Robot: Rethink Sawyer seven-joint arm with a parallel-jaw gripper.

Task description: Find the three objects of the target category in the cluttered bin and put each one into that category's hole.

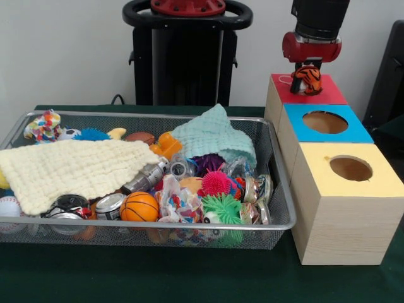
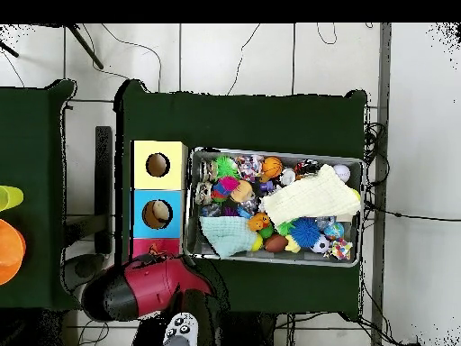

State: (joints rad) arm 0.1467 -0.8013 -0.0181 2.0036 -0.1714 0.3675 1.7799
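My gripper (image 1: pixel 307 74) hangs over the red-topped box (image 1: pixel 331 91) at the back right. It is shut on the orange tiger toy with black stripes (image 1: pixel 308 81), which sits right at the box's top; the tiger hides the hole. In the overhead view the red arm (image 2: pixel 153 284) covers most of that box (image 2: pixel 149 246). The wire mesh bin (image 1: pixel 145 224) lies to the left, full of toys, and also shows in the overhead view (image 2: pixel 270 151). A small pale yellow piece (image 1: pixel 117 132) pokes out behind the cloth; I cannot tell what it is.
A blue-topped box (image 1: pixel 356 129) and a yellow-topped box (image 1: pixel 379 180) stand in a row in front of the red one. In the bin lie a cream knitted cloth (image 1: pixel 76 167), a mint cloth (image 1: pixel 214 136), a small basketball (image 1: pixel 139 206), spiky balls (image 1: pixel 216 183) and an orange studded block (image 1: pixel 167 145).
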